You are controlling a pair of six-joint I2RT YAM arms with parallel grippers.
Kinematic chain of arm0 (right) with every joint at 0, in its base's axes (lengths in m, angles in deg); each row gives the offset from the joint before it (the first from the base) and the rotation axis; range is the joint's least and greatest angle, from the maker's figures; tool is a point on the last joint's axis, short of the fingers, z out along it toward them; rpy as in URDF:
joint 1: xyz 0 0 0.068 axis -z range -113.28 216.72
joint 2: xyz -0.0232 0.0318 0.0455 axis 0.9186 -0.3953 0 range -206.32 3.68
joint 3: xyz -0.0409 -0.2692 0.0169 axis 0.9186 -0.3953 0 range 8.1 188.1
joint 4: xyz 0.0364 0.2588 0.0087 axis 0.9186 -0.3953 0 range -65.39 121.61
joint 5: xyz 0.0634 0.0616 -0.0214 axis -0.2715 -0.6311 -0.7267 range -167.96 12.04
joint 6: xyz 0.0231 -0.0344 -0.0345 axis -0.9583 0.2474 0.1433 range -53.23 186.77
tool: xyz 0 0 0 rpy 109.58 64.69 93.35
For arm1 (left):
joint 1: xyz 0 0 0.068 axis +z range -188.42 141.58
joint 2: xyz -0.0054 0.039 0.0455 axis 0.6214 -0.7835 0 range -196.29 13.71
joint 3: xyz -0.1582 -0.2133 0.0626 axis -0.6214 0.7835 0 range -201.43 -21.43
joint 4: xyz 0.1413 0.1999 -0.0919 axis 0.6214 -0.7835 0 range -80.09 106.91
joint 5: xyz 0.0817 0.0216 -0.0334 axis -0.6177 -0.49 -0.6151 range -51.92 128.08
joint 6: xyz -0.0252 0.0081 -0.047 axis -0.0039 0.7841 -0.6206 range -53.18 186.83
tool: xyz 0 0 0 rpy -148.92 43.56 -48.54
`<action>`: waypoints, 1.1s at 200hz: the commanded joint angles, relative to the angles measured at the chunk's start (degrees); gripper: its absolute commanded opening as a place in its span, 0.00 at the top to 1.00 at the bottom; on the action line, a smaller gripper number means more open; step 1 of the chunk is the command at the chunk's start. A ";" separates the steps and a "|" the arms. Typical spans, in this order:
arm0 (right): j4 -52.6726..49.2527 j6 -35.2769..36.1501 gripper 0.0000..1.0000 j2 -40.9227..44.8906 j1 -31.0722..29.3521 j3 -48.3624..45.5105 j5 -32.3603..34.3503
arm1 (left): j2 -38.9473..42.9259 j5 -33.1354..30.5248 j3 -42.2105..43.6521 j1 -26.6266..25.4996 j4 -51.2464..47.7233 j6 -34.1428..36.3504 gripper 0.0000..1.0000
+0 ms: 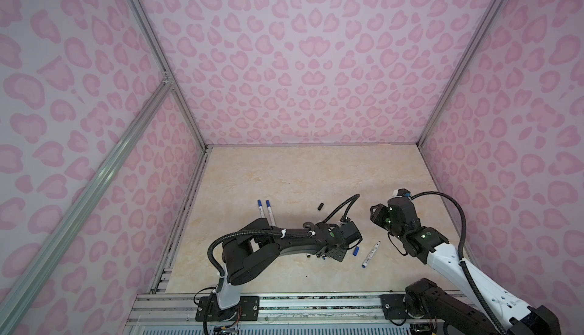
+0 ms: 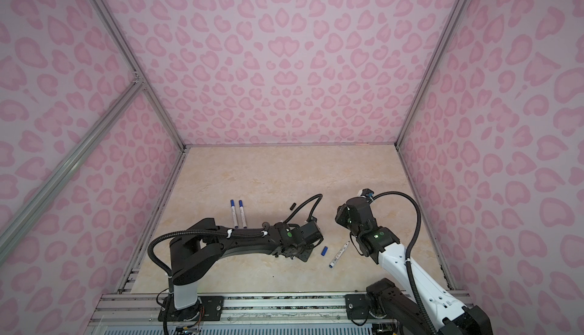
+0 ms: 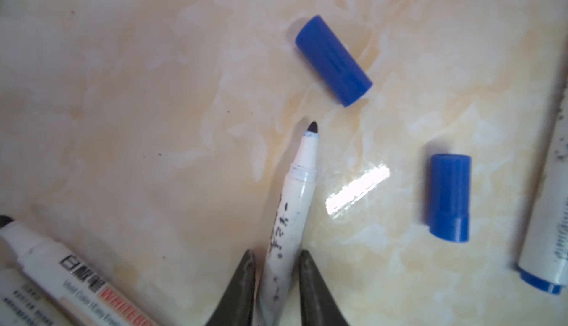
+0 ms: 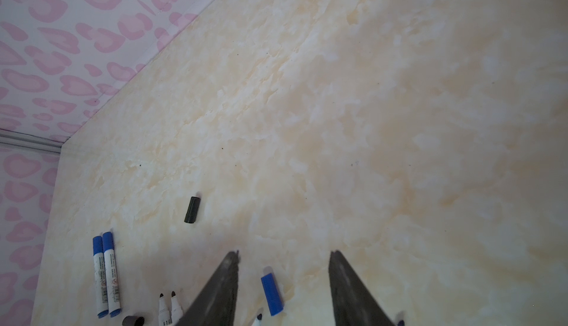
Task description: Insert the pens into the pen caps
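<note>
L pincer point(image 3: 277, 252) narrow round an uncapped pen point(image 3: 295, 192), bite unclear, R pincer point(image 4: 285, 252) wide, empty: you've 2 capped pens point(image 1: 270, 211) done, 4 to go, blue caps point(image 3: 333, 60) loose.

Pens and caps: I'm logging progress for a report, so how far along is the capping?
Done: two blue-capped pens lie side by side. In hand: the left gripper is closing round an uncapped pen, tip near a loose blue cap. Left: other uncapped pens, another blue cap and a black cap lie loose; the right gripper is open and empty.
</note>
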 commanded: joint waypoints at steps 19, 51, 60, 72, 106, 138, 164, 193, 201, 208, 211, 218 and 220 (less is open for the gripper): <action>0.33 -0.04 0.51 -0.55 -0.08 0.12 -0.03 | -3.31 8.16 0.03 -0.11 -6.10 0.12 0.90; 0.73 0.48 0.50 -2.37 -0.10 0.14 -0.38 | -3.99 9.63 -0.57 -0.11 -4.90 -0.01 0.92; 0.58 0.82 0.50 -2.85 -0.12 0.36 -0.60 | -3.30 9.29 -0.69 -0.06 -5.08 -0.03 0.93; 0.38 1.33 0.50 -3.29 -0.35 0.66 -0.58 | -1.71 8.42 -0.41 0.23 -5.33 -0.35 0.96; -0.45 3.43 0.47 -6.07 -3.27 1.85 2.64 | 6.85 8.59 0.79 4.39 -4.99 -2.74 0.97; -1.72 6.59 0.41 -11.59 -4.67 4.02 1.47 | 17.53 7.62 4.25 6.78 -3.08 -5.25 0.97; -4.39 8.39 0.37 -17.27 -6.40 7.08 -0.36 | 25.95 6.07 9.38 6.75 -0.63 -7.28 0.97; -3.64 9.16 0.46 -22.82 -9.85 8.39 -1.05 | 30.40 3.88 11.49 6.93 -1.53 -7.97 0.97; -3.66 9.13 0.48 -23.98 -10.89 8.72 -0.75 | 31.16 3.79 11.83 6.92 -1.56 -7.85 0.97; -3.83 9.10 0.50 -24.76 -11.71 8.92 -0.37 | 31.63 3.51 12.26 6.99 -1.56 -7.94 0.97; -3.84 9.01 0.50 -24.98 -12.08 8.94 -0.13 | 31.92 3.45 12.45 7.02 -1.48 -7.96 0.97; -3.92 8.87 0.50 -25.45 -12.82 9.08 0.31 | 32.46 3.14 12.80 7.02 -1.37 -7.95 0.97; -3.92 8.84 0.50 -25.60 -12.91 9.03 0.49 | 32.61 3.03 12.96 7.01 -1.29 -7.96 0.97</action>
